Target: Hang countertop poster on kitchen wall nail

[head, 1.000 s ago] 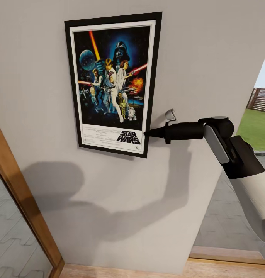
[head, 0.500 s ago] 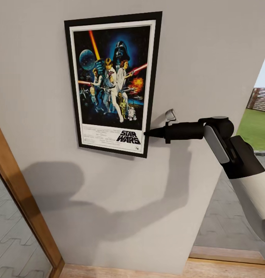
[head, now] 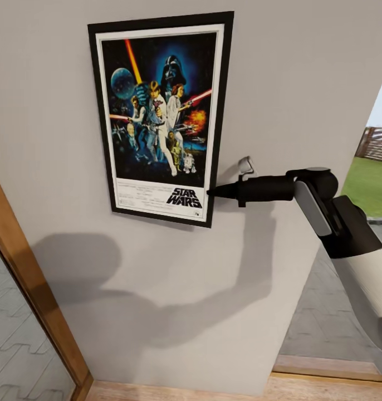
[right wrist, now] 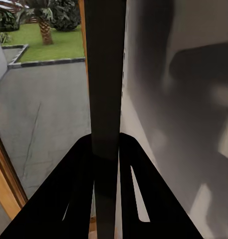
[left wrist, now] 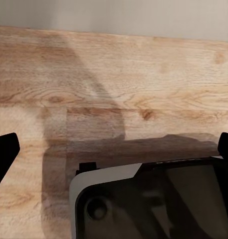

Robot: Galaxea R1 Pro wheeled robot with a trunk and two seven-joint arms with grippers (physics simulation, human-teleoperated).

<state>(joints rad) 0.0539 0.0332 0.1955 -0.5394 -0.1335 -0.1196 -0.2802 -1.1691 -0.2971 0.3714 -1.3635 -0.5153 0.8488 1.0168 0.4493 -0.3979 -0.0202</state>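
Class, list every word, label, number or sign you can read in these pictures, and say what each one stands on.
"STAR WARS": black logo on the white lower border of the poster, near its right corner, in the head view.
Small credit lines left of and below that logo: too small and blurred to read.
A tiny mark under the logo's right end: unreadable.
No readable text on the right gripper, which is closed on the poster's right edge, nor on the wall.
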